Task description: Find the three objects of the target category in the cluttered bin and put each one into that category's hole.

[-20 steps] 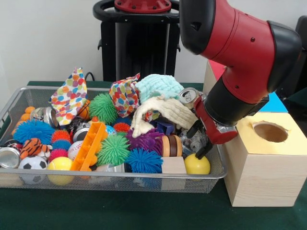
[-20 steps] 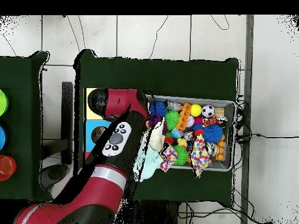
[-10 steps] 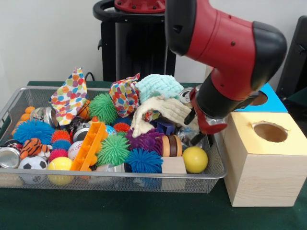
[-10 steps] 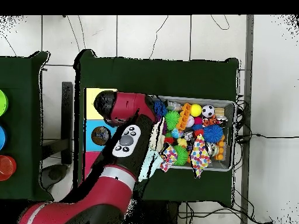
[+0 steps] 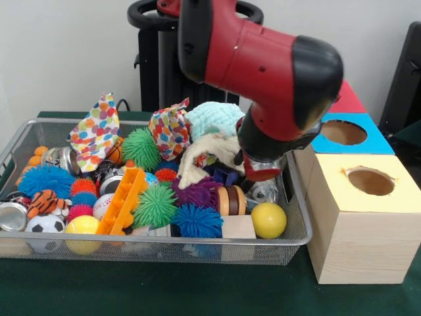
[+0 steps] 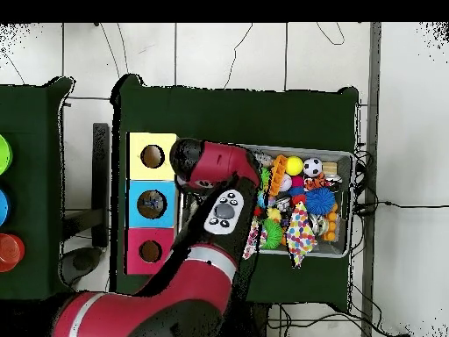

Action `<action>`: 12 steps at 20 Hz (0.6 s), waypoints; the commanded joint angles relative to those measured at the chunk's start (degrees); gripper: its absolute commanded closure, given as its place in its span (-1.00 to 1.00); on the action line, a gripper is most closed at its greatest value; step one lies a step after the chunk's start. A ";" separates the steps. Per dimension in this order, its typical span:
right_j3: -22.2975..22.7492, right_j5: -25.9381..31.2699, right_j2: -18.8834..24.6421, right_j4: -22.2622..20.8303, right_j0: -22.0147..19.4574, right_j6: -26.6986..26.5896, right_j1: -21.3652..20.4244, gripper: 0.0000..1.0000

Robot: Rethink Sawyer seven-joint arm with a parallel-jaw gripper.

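a: has anything left the bin [image 5: 151,250] yet?

b: it looks that way. which kind of thing is wanted isn't clear, so whatever it is lies somewhere in that heap. the yellow ball [image 5: 268,220] sits in the corner nearest the yellow box [image 5: 368,217], same as a second ago, touching the wooden block beside it.

a: the jaws were right beside that ball then.

b: they were, down at the bin's end. since then the arm [image 5: 263,66] has swung away from the boxes and further over the pile, and its wrist now hangs above the cream cloth [image 5: 210,148].

a: jaws carrying something?

b: cannot tell. the wrist covers them from the front, and the arm covers them from above.

a: so what does the move mean?

b: my guess is that the ball was passed over and the search goes on deeper in the clutter. something shows in the blue box's hole, the bench [image 5: 197,289] holds nothing dropped, so i'd judge a drop made already.
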 commanded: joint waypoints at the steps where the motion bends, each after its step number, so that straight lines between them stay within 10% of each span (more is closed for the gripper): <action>1: 6.88 -4.13 9.65 -1.53 -4.22 -5.32 3.71 -1.00; 6: 7.13 -9.00 11.87 -1.84 -5.55 -5.42 4.42 -1.00; 12: 16.73 -28.10 27.73 1.17 -16.38 -17.74 1.75 -1.00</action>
